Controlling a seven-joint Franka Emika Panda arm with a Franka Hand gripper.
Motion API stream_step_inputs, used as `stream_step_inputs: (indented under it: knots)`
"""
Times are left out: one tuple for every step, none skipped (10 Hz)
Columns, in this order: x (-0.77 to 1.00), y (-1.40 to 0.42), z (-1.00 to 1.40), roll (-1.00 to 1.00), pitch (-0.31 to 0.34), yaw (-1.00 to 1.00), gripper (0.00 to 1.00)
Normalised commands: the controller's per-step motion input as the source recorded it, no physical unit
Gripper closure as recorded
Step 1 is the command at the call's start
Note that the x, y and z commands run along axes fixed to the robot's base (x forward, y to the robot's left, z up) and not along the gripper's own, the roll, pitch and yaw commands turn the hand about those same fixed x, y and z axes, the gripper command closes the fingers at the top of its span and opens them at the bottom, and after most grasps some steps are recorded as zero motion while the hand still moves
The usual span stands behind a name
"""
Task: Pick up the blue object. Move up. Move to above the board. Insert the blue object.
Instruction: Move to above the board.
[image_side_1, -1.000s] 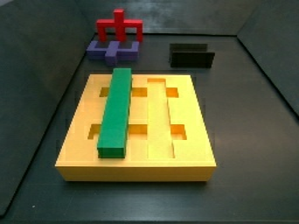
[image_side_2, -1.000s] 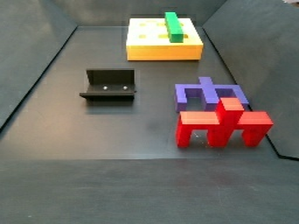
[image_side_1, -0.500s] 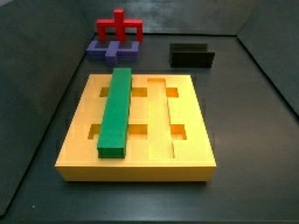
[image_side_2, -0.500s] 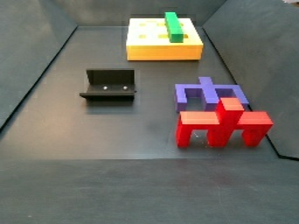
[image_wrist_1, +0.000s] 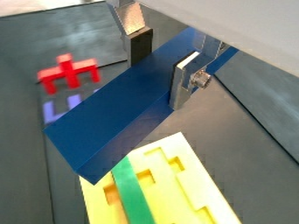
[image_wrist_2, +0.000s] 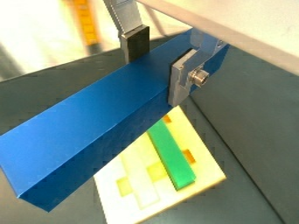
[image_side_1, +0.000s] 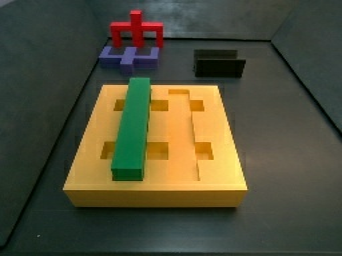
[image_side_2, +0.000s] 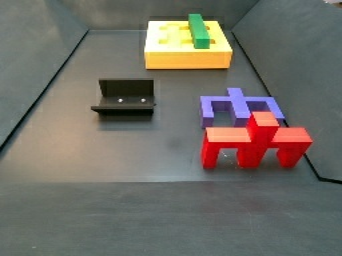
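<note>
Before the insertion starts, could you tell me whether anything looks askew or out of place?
Nothing stands out. The tool grips the blue bar squarely above the yellow board. The green bar sits straight in its groove, and the fixture stands upright on the floor.

Even soft light, side views sharp, wrist views w/ blurred backgrounds.

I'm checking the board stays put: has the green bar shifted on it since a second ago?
No. In both side views the green bar lies in the same groove of the board, its ends unchanged. The end effector holds the blue bar in the wrist views.
</note>
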Motion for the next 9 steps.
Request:
stream_step_inputs:
  knots:
    - [0.11, -0.18, 0.06, 0.02, 0.07, 1.0, 1.0]
    - [0.09, -0.14, 0.05, 0.02, 0.073, 1.0, 1.0]
    - [0.09, -0.09, 0.03, 0.03, 0.082, 1.0, 1.0]
    - [0.08, -0.06, 0.02, 0.03, 0.091, 1.0, 1.0]
    - [0.08, -0.05, 0.02, 0.03, 0.098, 1.0, 1.0]
    - [0.07, -0.04, 0.02, 0.04, 0.11, 1.0, 1.0]
    - [0.07, -0.04, 0.02, 0.04, 0.12, 1.0, 1.0]
    - [0.07, -0.03, 0.02, 0.05, 0.138, 1.0, 1.0]
    - [0.07, -0.03, 0.02, 0.05, 0.149, 1.0, 1.0]
